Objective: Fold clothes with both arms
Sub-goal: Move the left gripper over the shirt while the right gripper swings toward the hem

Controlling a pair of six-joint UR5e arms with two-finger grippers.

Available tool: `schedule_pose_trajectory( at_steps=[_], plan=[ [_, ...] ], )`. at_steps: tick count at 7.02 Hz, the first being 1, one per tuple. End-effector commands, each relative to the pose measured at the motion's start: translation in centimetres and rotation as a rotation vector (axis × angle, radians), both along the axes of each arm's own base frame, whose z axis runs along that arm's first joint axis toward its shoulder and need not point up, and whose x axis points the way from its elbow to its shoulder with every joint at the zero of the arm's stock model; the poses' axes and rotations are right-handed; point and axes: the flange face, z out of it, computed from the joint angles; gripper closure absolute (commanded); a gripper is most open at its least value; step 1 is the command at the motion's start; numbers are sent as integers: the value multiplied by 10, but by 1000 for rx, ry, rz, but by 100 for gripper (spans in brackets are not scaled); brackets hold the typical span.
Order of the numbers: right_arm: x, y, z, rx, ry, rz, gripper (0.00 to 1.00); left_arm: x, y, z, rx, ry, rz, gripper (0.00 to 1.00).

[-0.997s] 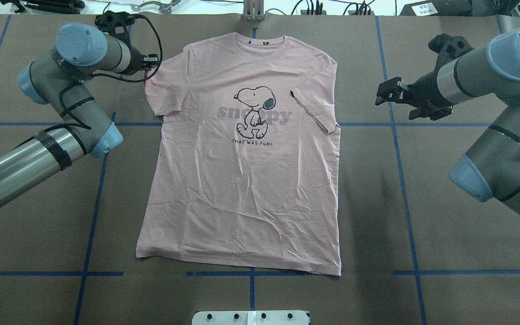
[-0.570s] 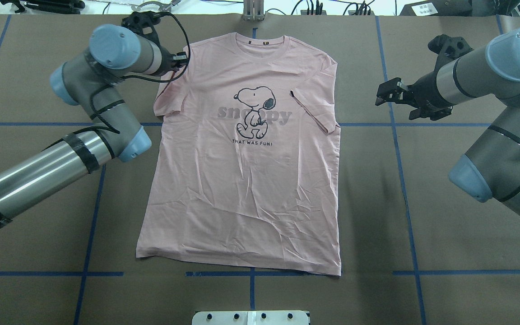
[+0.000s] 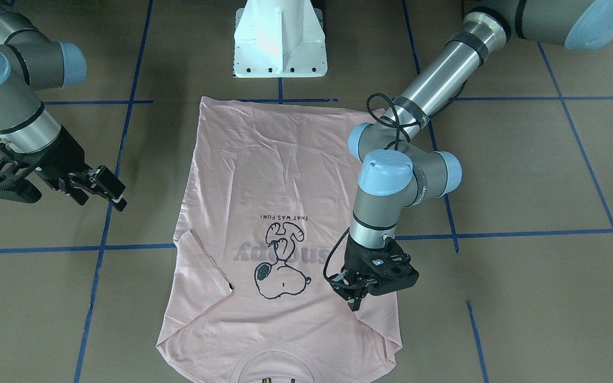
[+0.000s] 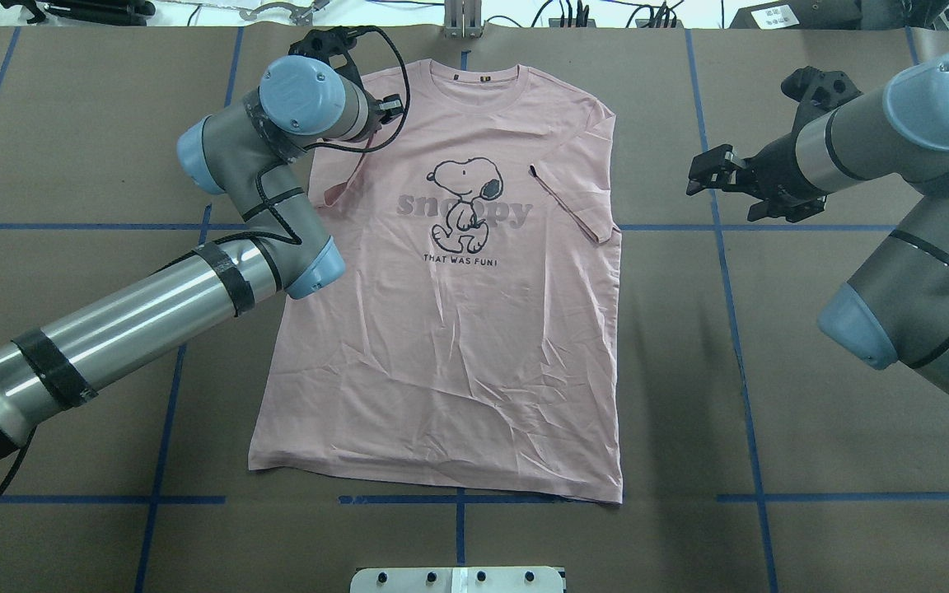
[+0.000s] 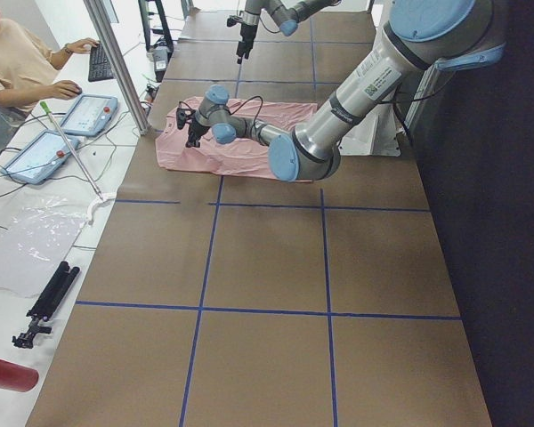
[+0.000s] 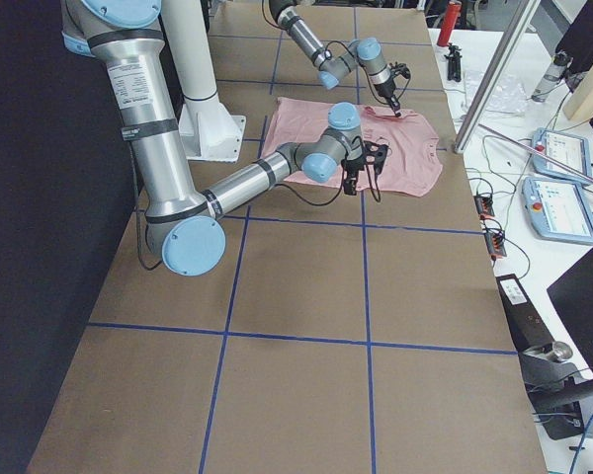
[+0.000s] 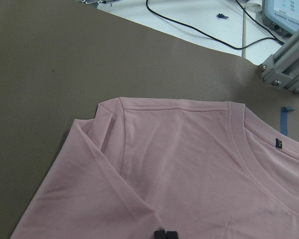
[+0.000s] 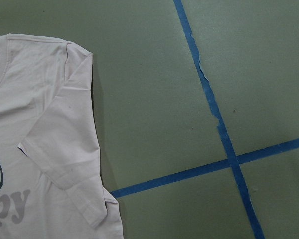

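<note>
Left arm [image 4: 137, 317] reaches over the shoulder of the T-shirt [image 4: 458, 354]. Left jaws are closed on the left sleeve [image 4: 348, 169], which stands raised and turned in toward the chest. The T-shirt lies print up at mid-surface [image 4: 771, 395], collar away from the robot, other sleeve [image 4: 569, 202] folded inward. Right arm [image 4: 862, 144] hangs apart from the shirt. Right jaws are spread, holding nothing.

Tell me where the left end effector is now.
In the front-facing view the left end effector sits right of centre, pinching the T-shirt sleeve just right of the dog print.
</note>
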Motion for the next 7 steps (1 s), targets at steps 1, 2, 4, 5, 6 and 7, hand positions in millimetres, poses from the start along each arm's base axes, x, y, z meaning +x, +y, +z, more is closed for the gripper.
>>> schedule_pose_trajectory(
  at_steps=[1,2,4,5,6,7],
  plan=[
    [-4,-2,-2,1,0,7,0,-4,4,-15,29,35,-7,49],
    [-10,3,-24,4,-33,23,0,-24,32,-43,79,104,12,39],
    [-86,74,-85,40,-100,99,0,-55,163,-34,150,225,149,34],
    [-124,135,-108,-39,-149,146,0,-63,195,-35,141,252,222,31],
    [-187,214,-112,-39,-39,188,0,-64,197,-32,127,240,239,31],
    [-202,260,-135,-42,-40,176,0,-63,196,-27,115,236,258,31]
  ],
)
